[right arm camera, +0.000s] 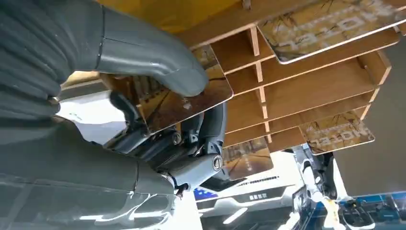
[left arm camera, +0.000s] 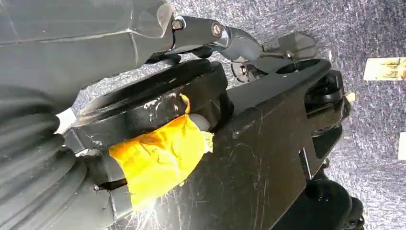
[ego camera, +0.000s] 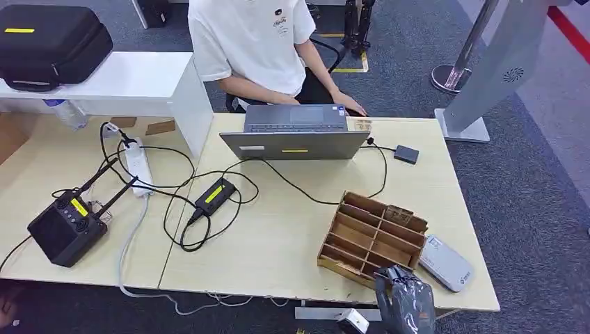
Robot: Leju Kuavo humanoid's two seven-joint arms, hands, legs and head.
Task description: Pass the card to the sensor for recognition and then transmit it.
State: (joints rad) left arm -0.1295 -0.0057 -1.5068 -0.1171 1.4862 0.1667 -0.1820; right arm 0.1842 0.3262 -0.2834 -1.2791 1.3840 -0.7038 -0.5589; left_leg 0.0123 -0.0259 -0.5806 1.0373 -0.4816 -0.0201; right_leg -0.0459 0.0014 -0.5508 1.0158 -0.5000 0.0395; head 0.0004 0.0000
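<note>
A wooden slotted rack [ego camera: 372, 240] stands at the table's near right, with brown cards [ego camera: 400, 214] upright in its far slots. Just right of it lies the flat white-grey sensor [ego camera: 445, 263]. My right hand [ego camera: 403, 296] is at the rack's near edge. In the right wrist view its thumb [right arm camera: 153, 57] presses a brown card [right arm camera: 191, 103] against the dark fingers beneath, beside the rack [right arm camera: 306, 86]. Other cards [right arm camera: 335, 134] sit in its slots. My left hand [left arm camera: 230, 38] hangs by my body over the carpet with a finger stretched out, holding nothing.
A person sits behind a grey laptop [ego camera: 296, 132] at the table's far side. Cables, a power strip [ego camera: 139, 167], an adapter [ego camera: 214, 195] and a black antenna box [ego camera: 66, 229] cover the left half. A black case [ego camera: 52, 35] rests on a white side table.
</note>
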